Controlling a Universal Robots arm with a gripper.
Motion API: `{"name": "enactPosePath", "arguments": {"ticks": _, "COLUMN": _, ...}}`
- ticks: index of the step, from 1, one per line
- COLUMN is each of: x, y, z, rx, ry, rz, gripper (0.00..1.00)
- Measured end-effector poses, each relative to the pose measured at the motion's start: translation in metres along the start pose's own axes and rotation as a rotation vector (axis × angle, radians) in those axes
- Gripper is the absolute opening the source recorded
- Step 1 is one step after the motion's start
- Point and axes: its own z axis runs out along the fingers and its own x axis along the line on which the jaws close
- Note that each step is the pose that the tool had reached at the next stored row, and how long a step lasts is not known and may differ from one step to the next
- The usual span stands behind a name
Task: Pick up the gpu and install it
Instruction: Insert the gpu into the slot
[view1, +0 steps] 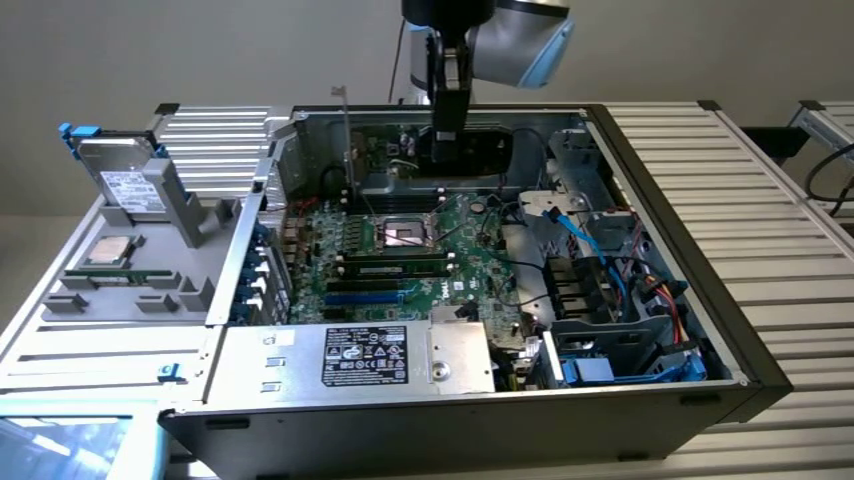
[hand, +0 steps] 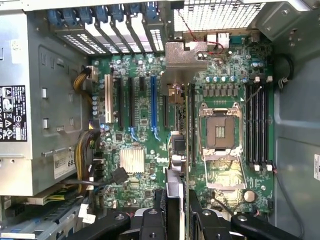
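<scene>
Over the open computer case (view1: 441, 440), the arm's jaws are partly closed on the gpu (hand: 179, 150), gripping its upper edge so the card hangs edge-down above the motherboard (hand: 135, 165). Its long axis runs parallel to the expansion slots (hand: 153, 107), with the silver bracket (hand: 186, 56) toward the case's rear slot openings. The card lies directly below the jaws, between the blue slot and the processor socket (hand: 220, 132).
</scene>
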Motion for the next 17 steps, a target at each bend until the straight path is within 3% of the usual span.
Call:
{"name": "enactPosePath", "arguments": {"ticks": 6, "x": 0.010, "y": 0.0080, "z": 0.0080, "rx": -0.0004, "ry": 0.0005, "rz": 0.000, "gripper": 0.28}}
{"name": "enactPosePath", "arguments": {"ticks": 12, "x": 0.014, "y": 0.0304, "z": 0.0187, "rx": -0.0011, "ry": 0.0006, "rz": 0.000, "gripper": 0.28}}
{"name": "enactPosePath", "arguments": {"ticks": 17, "x": 0.016, "y": 0.0433, "z": 0.0261, "rx": -0.0067, "ry": 0.0009, "rz": -0.001, "gripper": 0.28}}
